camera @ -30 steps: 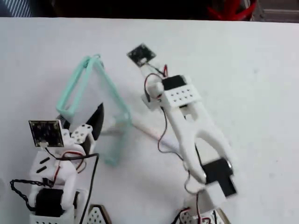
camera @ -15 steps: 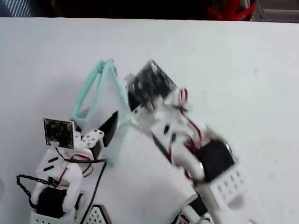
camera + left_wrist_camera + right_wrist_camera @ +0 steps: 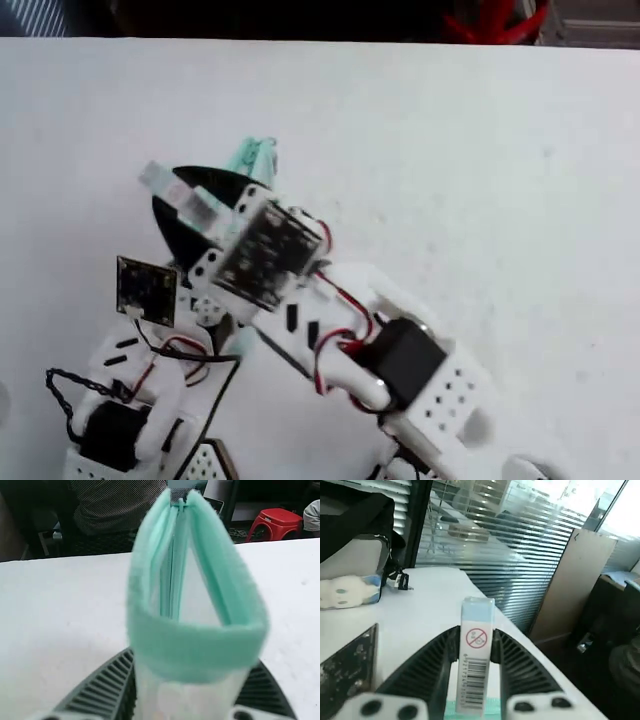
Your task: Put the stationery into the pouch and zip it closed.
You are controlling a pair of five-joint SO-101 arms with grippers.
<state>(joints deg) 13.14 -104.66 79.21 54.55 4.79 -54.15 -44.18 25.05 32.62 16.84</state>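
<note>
Step in hand: loading. The right gripper (image 3: 475,634) is clamped on an eraser (image 3: 477,612), apparently poised over the pouch (image 3: 195,645). The left gripper (image 3: 182,695) pinches the pouch's end and holds it upright on the table (image 3: 480,150). Next: line up with the narrow mouth, lower, release. The zip is not yet done.

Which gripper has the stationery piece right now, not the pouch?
The right gripper: its fingers are shut on the white block with a pale blue end. The left gripper grips the mint-edged pouch instead.
</note>
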